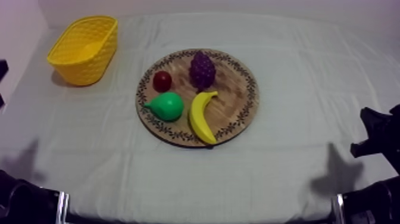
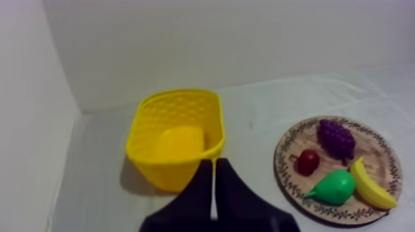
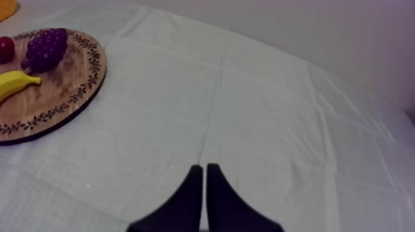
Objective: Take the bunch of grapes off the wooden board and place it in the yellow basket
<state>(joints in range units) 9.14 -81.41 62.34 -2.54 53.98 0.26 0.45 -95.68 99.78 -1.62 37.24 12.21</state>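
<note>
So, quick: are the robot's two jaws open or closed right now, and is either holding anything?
Left gripper: jaws closed, holding nothing.
Right gripper: jaws closed, holding nothing.

Basket (image 1: pixel 90 67) left of board (image 1: pixel 236 102)

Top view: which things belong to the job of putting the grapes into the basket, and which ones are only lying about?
For the job: bunch of grapes, wooden board, yellow basket.
Only lying about: banana, pear, small red fruit, all on the board.
</note>
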